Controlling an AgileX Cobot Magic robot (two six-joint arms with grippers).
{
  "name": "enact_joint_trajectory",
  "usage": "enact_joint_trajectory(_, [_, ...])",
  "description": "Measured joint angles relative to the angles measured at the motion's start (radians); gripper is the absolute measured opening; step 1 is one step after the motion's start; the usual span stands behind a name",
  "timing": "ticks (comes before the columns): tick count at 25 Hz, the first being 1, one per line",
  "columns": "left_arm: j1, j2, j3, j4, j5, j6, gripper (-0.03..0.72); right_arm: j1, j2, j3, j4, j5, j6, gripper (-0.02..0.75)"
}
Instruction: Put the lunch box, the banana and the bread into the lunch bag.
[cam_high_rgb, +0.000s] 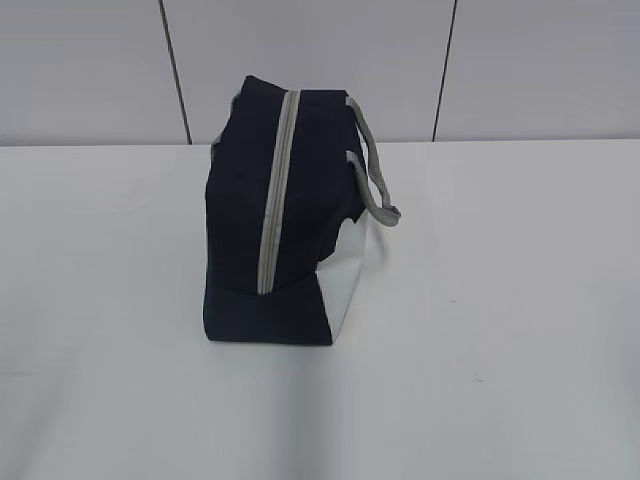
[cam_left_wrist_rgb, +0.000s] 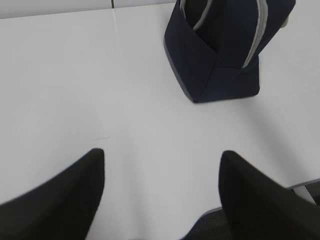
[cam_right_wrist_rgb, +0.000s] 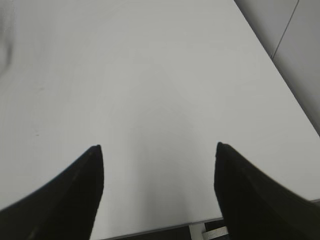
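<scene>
White table (cam_high_rgb: 520, 330) bears lunch bag (cam_high_rgb: 240, 200), zipper lengthwise toward camera.

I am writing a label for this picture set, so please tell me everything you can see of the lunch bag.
The lunch bag is a boxy navy-blue bag that looks like fabric, with a white side panel. A grey zipper runs along its middle and appears shut. Grey strap handles hang toward the right. It sits near the middle of the white table. Nothing else touches it; neither end effector is near it in the exterior view.
</scene>
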Motion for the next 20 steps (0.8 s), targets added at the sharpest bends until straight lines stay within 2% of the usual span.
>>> enact_joint_trajectory(5, [0.0, 0.0, 0.0, 0.0, 0.0, 0.0, 0.486, 0.033, 0.0, 0.0, 0.0, 0.0, 0.0, 0.512])
enact_joint_trajectory(20, [0.0, -0.001, 0.0, 0.0, 0.0, 0.0, 0.47, 0.035, 0.0, 0.0, 0.0, 0.0, 0.0, 0.512])
